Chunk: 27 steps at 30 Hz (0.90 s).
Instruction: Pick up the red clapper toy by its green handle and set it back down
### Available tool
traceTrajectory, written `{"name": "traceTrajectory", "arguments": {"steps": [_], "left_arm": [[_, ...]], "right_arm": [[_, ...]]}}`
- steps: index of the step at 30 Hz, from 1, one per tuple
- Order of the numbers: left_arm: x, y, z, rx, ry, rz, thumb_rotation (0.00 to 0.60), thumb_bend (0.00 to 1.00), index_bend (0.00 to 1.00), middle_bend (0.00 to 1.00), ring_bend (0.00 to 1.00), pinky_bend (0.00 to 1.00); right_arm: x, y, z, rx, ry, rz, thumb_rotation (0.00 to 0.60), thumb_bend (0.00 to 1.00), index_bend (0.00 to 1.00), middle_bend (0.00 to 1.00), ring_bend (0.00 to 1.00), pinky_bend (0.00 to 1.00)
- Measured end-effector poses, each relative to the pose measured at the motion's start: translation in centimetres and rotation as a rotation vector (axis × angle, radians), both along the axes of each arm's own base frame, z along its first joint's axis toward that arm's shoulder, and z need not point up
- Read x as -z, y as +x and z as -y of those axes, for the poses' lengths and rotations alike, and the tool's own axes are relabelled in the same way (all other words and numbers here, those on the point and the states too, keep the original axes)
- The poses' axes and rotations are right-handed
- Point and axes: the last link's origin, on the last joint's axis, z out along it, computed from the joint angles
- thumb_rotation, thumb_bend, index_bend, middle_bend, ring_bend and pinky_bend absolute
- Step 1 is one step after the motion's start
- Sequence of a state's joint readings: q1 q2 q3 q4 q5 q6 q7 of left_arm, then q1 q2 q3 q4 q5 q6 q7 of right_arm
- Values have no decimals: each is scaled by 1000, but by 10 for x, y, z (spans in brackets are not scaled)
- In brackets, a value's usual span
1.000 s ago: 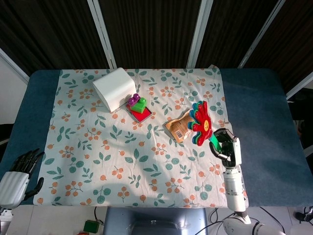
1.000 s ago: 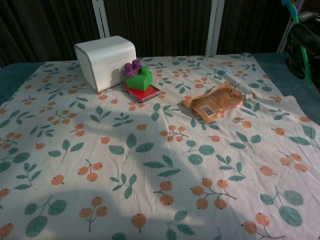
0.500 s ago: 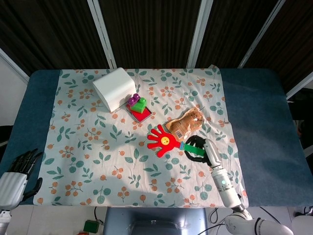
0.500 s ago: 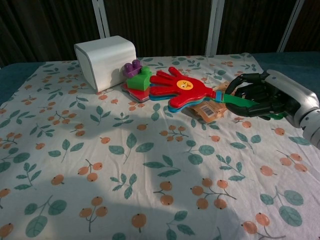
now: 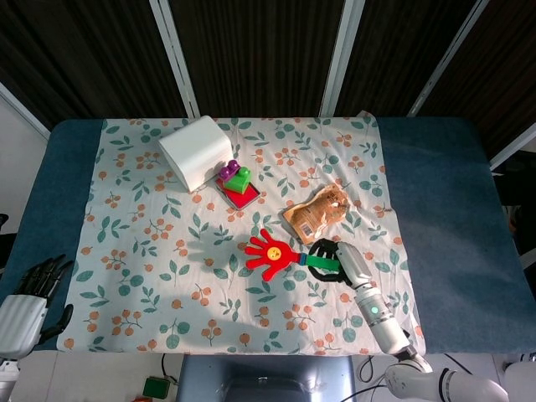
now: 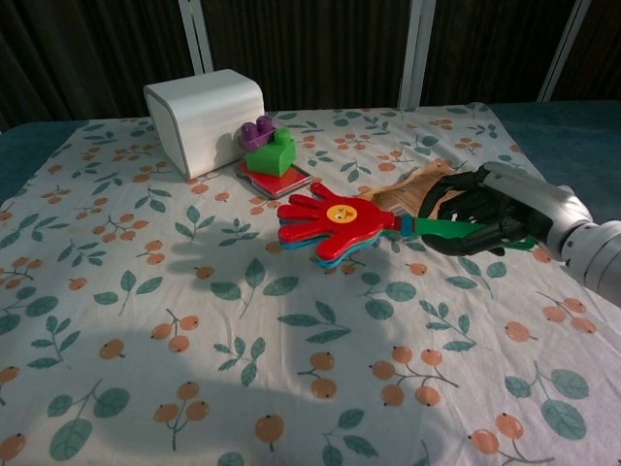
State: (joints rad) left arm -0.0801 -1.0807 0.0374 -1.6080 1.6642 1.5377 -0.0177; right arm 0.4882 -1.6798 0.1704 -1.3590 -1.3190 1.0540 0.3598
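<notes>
The red clapper toy [image 5: 268, 251] [image 6: 330, 225], shaped like a hand with a yellow face, hovers just over the floral cloth, casting a shadow to its left. Its green handle [image 5: 318, 260] [image 6: 456, 231] runs to the right into my right hand [image 5: 339, 260] [image 6: 480, 209], whose dark fingers are wrapped around it. My left hand [image 5: 33, 289] hovers off the cloth at the table's front left corner with its fingers open and nothing in it; the chest view does not show it.
An orange pouch [image 5: 316, 213] [image 6: 403, 194] lies just behind the clapper. A white box [image 5: 194, 152] [image 6: 206, 118] and a red plate with green and purple blocks [image 5: 236, 182] [image 6: 270, 155] stand at the back left. Blue table [image 5: 444, 209] borders the cloth.
My right hand swung the clapper down from upright at the right edge and carried it left and lower, close over the cloth. The left hand stayed still.
</notes>
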Motion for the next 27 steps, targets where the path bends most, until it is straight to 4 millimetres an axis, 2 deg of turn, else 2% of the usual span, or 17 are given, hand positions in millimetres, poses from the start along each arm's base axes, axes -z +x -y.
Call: {"name": "traceTrajectory", "arguments": {"steps": [3,6,8,11,14,21,25,27], "left_arm": [[0,0,0,1,1,2,600,466,0,0,19,111],[-1,0,1,1,4,5,600,466,0,0,18,111],[-2,0,1,2,5,6,600,465,0,0,18,111],[-2,0,2,4,3,7,600,466,0,0,18,111],[-2,0,2,5,3,6,600,466,0,0,18,111],[-2,0,2,4,4,5,600,466,0,0,18,111],[-2,0,2,2,5,4,600,466,0,0,18,111],[-2,0,2,3,9,5,600,466,0,0,18,111]], "right_arm": [[7,-1,2,-22,13,-97,600,598,794,732,673,830],[14,-3,3,-35,44,-173,600,562,456,575,525,663],[16,-4,2,-32,71,-194,600,470,209,463,410,550],[13,-6,3,-30,65,-209,600,426,54,363,306,463],[6,-8,4,-29,39,-216,600,403,4,296,230,379],[-16,-13,-1,-67,35,-308,600,375,0,166,108,252],[-40,-16,-9,-93,23,-373,600,372,0,74,26,168],[-58,-21,-17,-111,-7,-437,600,359,0,31,3,114]]}}
